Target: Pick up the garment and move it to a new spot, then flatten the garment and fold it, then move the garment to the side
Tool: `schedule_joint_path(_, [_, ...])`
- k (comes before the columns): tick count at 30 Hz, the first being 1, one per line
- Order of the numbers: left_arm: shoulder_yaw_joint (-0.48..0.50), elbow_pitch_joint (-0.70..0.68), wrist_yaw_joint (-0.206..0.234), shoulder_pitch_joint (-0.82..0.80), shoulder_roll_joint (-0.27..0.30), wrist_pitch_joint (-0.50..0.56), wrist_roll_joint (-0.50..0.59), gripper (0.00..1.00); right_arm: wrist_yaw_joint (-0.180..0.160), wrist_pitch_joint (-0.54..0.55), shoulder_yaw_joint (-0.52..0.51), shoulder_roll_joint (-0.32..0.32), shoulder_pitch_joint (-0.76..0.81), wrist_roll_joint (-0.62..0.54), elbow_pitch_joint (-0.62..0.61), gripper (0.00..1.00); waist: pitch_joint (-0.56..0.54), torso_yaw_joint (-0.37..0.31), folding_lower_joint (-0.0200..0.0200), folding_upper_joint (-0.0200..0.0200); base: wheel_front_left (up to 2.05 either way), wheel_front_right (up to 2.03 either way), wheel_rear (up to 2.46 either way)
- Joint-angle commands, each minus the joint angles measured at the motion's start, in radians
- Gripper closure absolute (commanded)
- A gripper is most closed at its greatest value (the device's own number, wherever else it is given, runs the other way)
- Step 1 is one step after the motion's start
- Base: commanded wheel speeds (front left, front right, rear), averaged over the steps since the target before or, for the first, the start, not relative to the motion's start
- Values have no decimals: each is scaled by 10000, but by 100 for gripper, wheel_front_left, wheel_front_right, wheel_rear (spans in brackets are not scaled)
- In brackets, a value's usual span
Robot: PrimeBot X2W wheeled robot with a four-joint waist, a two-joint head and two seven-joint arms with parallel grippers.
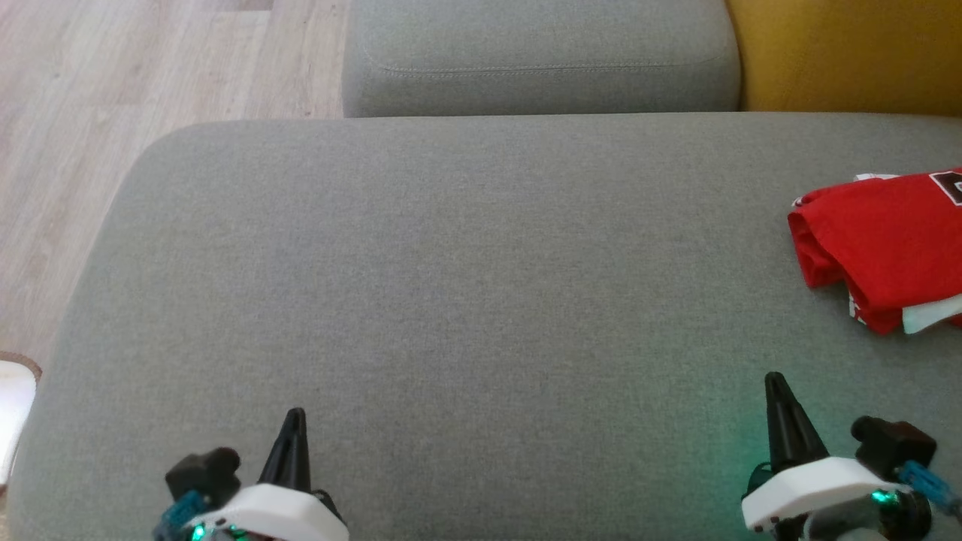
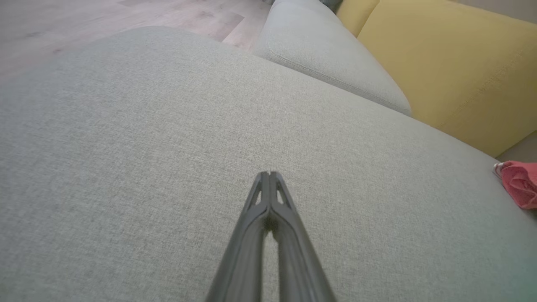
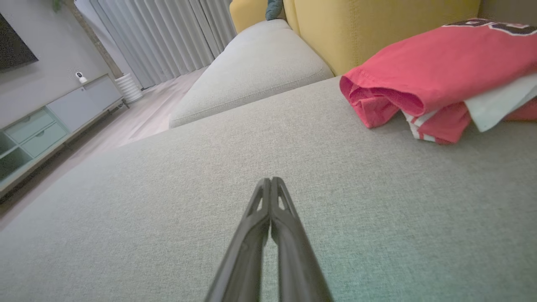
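The garment (image 1: 879, 240), a red jersey with white trim and dark lettering, lies bundled at the right edge of the grey cushion (image 1: 466, 285). In the right wrist view the garment (image 3: 436, 79) sits ahead and to the right, a white sleeve poking out. A corner of the garment (image 2: 520, 182) appears at the far right of the left wrist view. My left gripper (image 1: 294, 415) rests low at the front left, shut and empty. My right gripper (image 1: 774, 378) is shut and empty too, a short way in front of the garment. Each wrist view has its gripper's tips pressed together (image 2: 269, 173) (image 3: 270, 179).
A second grey cushion (image 1: 541, 56) lies beyond the big one, with a yellow backrest (image 1: 849, 52) at the back right. Wooden floor (image 1: 113, 113) runs along the left. A low cabinet (image 3: 46, 126) and curtains (image 3: 168, 33) stand across the room.
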Motion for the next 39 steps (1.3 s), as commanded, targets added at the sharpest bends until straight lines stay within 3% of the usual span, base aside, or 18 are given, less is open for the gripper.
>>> schedule_joint_path(1, [206, -347, -75, -493, 56, 46, -220, 100, 9, 26, -55, -12, -501, 279, -379, 100, 1, -4, 0, 0, 0, 0, 0])
schedule_joint_path(39, [1159, -469, -766, -955, 152, 1023, -4339, 100, 29, 846, -402, -29, -876, 4688, -563, 100, 70, -165, 0, 0, 0, 0, 0])
